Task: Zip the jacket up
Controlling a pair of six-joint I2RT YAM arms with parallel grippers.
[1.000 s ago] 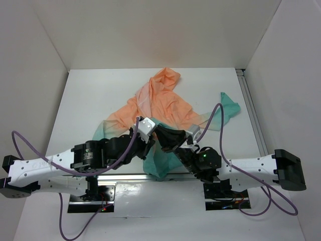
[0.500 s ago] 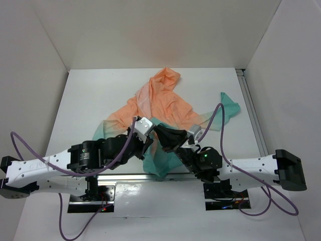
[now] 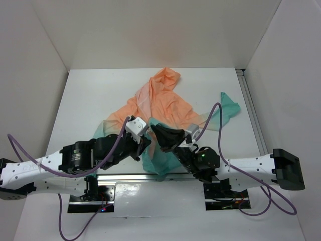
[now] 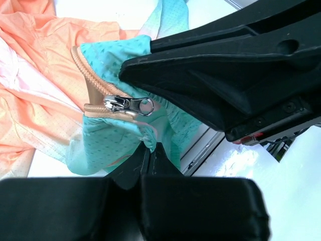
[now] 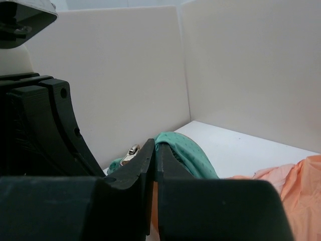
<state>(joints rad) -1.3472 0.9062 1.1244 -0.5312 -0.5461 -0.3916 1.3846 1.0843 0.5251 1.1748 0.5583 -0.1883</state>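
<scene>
Left gripper [image 4: 152, 150]: jaws fully closed, pinching the teal-green hem of the thin hooded jacket [image 3: 161, 103], peach-orange fading to teal, just below the small silver metal zipper slider [image 4: 126, 104]. Right gripper [image 5: 154, 149]: likewise closed on a teal fold of hem close by. Jacket lies crumpled mid-surface, orange part toward the far edge, hem lifted at the near edge, a teal end toward the right edge. Assessment: hem-securing step; slider sits low on the orange zipper tape [image 4: 83, 65], zipping not yet begun. Next move calls for one gripper to let go and take the pull tab while the other holds the hem taut. Flat white table surface [image 3: 90, 95], enclosed by plain white walls [image 3: 150, 35].
</scene>
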